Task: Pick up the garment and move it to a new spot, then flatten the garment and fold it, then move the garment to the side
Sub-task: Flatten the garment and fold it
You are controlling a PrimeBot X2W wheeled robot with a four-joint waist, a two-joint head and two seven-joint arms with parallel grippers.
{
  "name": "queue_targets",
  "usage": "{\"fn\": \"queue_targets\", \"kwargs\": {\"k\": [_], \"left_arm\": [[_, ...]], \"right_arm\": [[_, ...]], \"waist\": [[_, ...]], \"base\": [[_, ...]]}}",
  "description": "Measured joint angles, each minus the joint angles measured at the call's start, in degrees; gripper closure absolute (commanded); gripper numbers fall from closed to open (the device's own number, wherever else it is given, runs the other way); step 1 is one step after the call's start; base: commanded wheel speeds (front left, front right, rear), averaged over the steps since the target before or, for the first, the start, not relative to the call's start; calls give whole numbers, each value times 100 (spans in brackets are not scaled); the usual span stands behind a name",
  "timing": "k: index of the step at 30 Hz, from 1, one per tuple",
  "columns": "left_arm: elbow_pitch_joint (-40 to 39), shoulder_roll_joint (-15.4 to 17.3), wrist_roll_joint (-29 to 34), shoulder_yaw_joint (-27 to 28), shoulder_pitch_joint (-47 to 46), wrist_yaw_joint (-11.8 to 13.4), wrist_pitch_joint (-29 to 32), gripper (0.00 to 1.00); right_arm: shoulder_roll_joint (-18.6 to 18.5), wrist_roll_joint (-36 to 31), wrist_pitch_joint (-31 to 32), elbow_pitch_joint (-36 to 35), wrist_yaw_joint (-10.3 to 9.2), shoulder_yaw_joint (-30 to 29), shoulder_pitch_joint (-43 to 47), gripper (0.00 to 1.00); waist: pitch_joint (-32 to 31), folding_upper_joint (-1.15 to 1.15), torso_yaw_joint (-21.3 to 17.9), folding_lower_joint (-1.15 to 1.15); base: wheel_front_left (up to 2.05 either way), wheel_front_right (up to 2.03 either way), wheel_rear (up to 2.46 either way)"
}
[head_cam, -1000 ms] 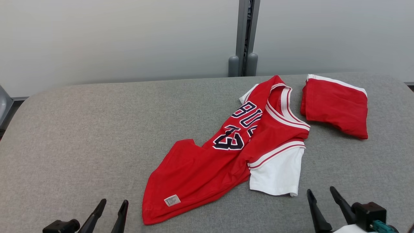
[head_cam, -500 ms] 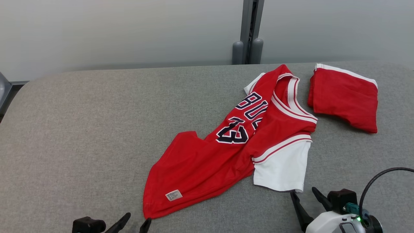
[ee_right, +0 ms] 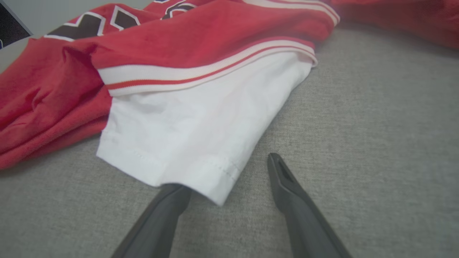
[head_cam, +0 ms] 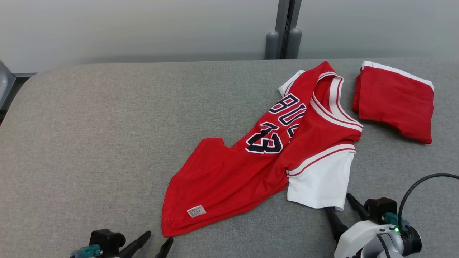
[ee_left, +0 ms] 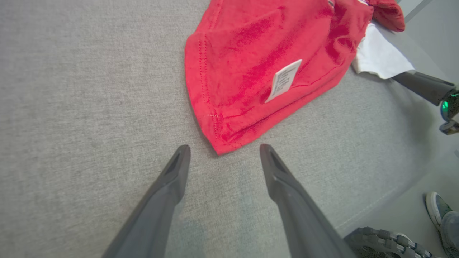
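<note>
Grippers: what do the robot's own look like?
The left gripper and right gripper each have two long, dark, tapering fingers on a black block with a teal fitting. Behind the right one: white shell, green light, black cable.

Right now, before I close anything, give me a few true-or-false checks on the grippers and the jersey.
The left gripper and right gripper are both open. True.
The left gripper grips the jersey. False: its corner lies just ahead of the fingers.
The right gripper is at the white sleeve. True.
The jersey lies flat. False: it is bunched and twisted.
The folded red garment is left of the jersey. False: it lies to its right.
</note>
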Motion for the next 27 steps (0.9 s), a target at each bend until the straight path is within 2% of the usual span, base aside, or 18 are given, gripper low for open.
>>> {"fn": "queue_targets", "kwargs": {"k": [14, 15, 16, 17, 18, 19, 20, 21, 22, 23, 27], "left_arm": [[918, -234, -69, -476, -802, 0, -66, 0], [960, -233, -88, -526, -832, 0, -64, 0], [996, -227, -125, -576, -873, 0, -58, 1], [1026, -229, -156, -616, -914, 0, -78, 10], [1049, -234, -180, -648, -942, 0, -102, 48], [1074, -234, -205, -682, -965, 0, -121, 48], [1096, -231, -229, -720, -998, 0, -147, 68], [1114, -230, -256, -747, -1024, 0, -169, 97], [1135, -230, -270, -778, -1032, 0, -197, 100], [1162, -231, -289, -811, -1032, 0, -201, 100], [1199, -220, -378, -855, -1047, 0, -409, 100]], "right_arm": [[-2, 167, -324, 422, 0, 197, -366, 0], [-2, 175, -332, 443, 0, 209, -394, 7], [-1, 192, -354, 465, 0, 221, -413, 20], [-1, 203, -374, 486, 0, 230, -419, 35], [-2, 209, -377, 495, 0, 232, -425, 53], [-8, 214, -383, 509, 0, 226, -440, 53], [-9, 214, -398, 517, 0, 220, -455, 58], [-4, 210, -409, 517, 0, 211, -463, 70], [-1, 203, -425, 511, 0, 196, -464, 80], [-1, 203, -426, 500, 0, 182, -464, 100], [2, 215, -443, 257, 0, 98, -442, 100]], "waist": [[153, 0, -43, 0], [159, 0, -50, 0], [165, 0, -57, 0], [168, 0, -64, 0], [171, 0, -70, 0], [174, 0, -74, 0], [174, 0, -77, 0], [170, 0, -81, 0], [161, 0, -84, 0], [151, 0, -87, 0], [81, 0, -98, 0]], "base": [[0, 0, 0], [0, 0, 0], [0, 0, 0], [0, 0, 0], [0, 0, 0], [0, 0, 0], [0, 0, 0], [0, 0, 0], [0, 0, 0], [0, 0, 0], [0, 0, 0]]}}
